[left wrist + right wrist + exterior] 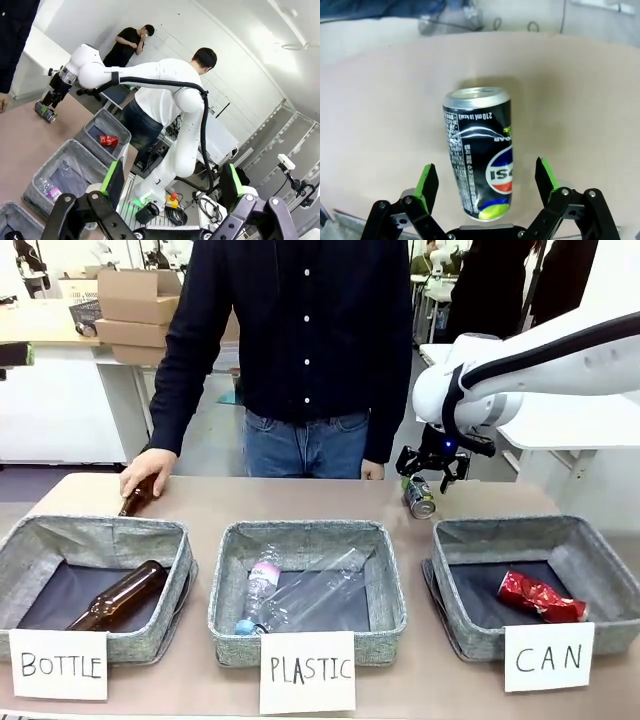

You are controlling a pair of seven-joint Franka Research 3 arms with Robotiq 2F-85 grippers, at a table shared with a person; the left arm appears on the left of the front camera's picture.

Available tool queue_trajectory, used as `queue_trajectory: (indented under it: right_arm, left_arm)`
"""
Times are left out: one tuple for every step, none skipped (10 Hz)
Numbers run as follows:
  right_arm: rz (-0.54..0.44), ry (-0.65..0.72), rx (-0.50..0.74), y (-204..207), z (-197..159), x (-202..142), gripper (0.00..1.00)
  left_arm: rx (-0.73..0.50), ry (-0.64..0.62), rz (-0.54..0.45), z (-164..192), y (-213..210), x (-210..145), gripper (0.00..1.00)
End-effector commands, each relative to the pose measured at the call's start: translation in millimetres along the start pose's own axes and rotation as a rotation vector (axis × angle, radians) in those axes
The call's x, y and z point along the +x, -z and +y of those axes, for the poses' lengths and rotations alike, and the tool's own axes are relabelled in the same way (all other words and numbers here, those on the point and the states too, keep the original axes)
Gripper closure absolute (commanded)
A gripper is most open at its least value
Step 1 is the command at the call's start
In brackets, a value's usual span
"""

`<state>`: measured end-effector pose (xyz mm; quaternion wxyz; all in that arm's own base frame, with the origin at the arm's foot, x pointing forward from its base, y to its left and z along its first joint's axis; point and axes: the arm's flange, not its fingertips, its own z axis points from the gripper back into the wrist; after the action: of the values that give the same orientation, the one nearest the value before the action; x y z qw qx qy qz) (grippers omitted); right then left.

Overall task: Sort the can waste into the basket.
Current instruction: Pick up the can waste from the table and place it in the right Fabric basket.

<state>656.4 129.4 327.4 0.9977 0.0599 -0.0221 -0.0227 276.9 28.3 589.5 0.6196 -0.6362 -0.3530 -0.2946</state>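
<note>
A black-and-silver can [419, 497] rests on the table beyond the basket signed CAN [470, 530]. My right gripper [432, 472] hangs just above it. In the right wrist view the can [480, 150] sits between the spread green fingers [427, 180] of the open right gripper [486, 172], with a gap on each side. A dented red can [541, 597] lies inside the CAN basket. My left gripper [172, 175] is open and empty, held high off the table. From there I see the right gripper [52, 95], the black can [45, 112] and the red can [107, 141].
The PLASTIC basket [225, 540] holds clear bottles and the BOTTLE basket [20, 540] holds a brown bottle. A person stands at the far side with a hand [148, 468] on another brown bottle [135, 500]. Bare tabletop lies around the black can.
</note>
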Motion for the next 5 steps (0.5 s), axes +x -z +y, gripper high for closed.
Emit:
queue_trajectory:
  right_arm:
    - [0.010, 0.036, -0.038, 0, 10, 10, 0.00]
    - [0.015, 0.042, -0.057, 5, 13, 11, 0.00]
    - [0.019, 0.051, -0.071, 7, 15, 12, 0.00]
    - [0.033, 0.058, -0.091, 10, 17, 13, 0.00]
    - [0.047, 0.056, -0.097, 14, 18, 15, 0.20]
  left_arm:
    - [-0.015, 0.007, -0.018, -3, 3, 2, 0.00]
    - [-0.015, 0.007, -0.018, -3, 3, 2, 0.00]
    - [-0.015, 0.007, -0.018, -3, 3, 2, 0.00]
    - [-0.015, 0.007, -0.018, -3, 3, 2, 0.00]
    - [-0.015, 0.007, -0.018, -3, 3, 2, 0.00]
